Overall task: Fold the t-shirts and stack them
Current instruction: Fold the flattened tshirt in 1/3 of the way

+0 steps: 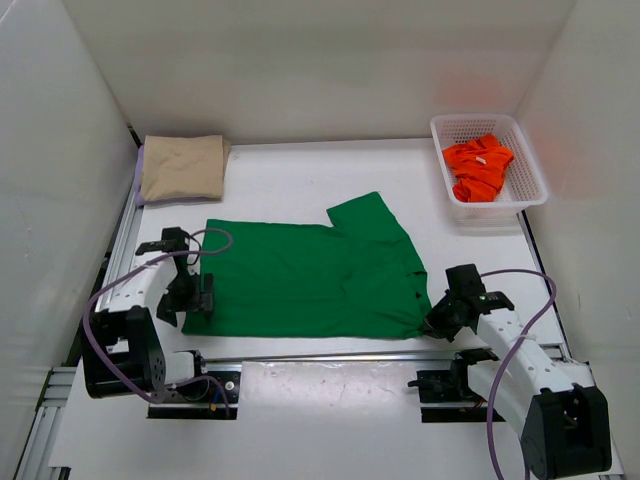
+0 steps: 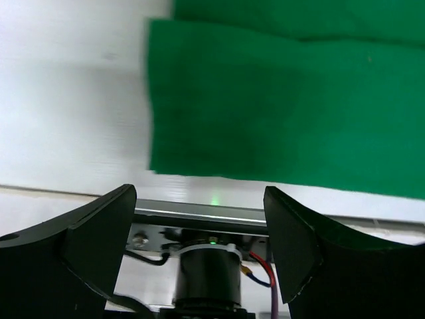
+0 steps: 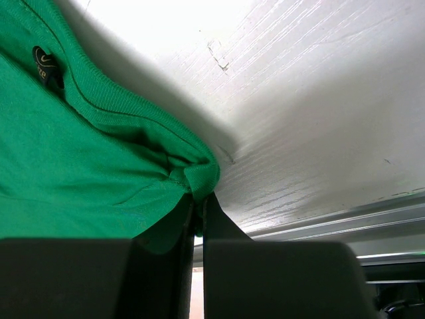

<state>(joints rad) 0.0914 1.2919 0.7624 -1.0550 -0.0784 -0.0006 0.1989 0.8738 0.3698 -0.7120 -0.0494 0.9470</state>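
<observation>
Two grippers flank the green shirt (image 1: pixel 310 275), flat on the table (image 1: pixel 300 170): we see the left gripper (image 1: pixel 203 298) agape, empty, at its left edge, the right gripper (image 1: pixel 432 322) pinching the near right corner (by the collar).

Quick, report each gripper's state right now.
Left gripper: open, holding nothing.
Right gripper: shut on the green t-shirt.

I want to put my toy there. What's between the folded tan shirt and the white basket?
Nothing. In the top view only bare table lies between the tan shirt and the basket.
</observation>
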